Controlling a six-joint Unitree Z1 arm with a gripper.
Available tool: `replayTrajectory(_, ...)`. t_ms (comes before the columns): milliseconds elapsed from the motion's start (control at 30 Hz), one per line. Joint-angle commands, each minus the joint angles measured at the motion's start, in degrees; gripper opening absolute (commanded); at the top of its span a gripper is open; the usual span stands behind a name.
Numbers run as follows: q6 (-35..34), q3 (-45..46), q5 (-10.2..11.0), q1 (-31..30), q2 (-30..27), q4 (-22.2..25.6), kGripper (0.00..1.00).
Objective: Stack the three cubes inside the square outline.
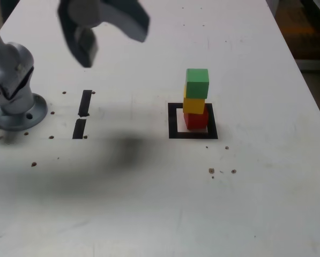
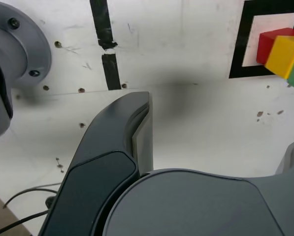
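Inside the square outline (image 1: 175,121), at 3 o'clock from bench (image 1: 149,209) centre: red cube (image 1: 196,121), yellow cube (image 1: 194,105), green cube (image 1: 197,83) stacked, slightly offset. Likely light, rigid, smooth; grip opposite flat sides. Gripper (image 1: 103,32) fingers spread wide, empty, 10 o'clock of stack.

The exterior camera stood off the arm, high at the near edge of the white table (image 1: 267,203), and looked down and away across it from a moderate distance. The wrist camera rode behind the gripper (image 2: 220,123), facing down at the tabletop from closer in. Both views took in the arm's base (image 1: 15,101), the two black strips (image 1: 82,115) and the square outline (image 1: 192,134).
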Motion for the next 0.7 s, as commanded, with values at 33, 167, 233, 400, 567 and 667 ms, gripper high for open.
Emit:
replayTrajectory(33,0.1,16.8,0.1,0.1,1.6,-3.6,0.99)
replayTrajectory(167,0.1,19.0,-0.1,-0.2,3.3,-6.3,0.99)
replayTrajectory(233,0.1,19.6,-0.1,-0.4,4.2,-7.2,0.99)
replayTrajectory(400,0.1,21.4,-0.2,-1.2,5.6,-10.3,0.99)
replayTrajectory(567,0.2,22.0,-0.2,-1.7,6.7,-11.4,0.99)
replayTrajectory(667,0.3,22.0,-0.2,-1.7,6.9,-11.3,0.99)
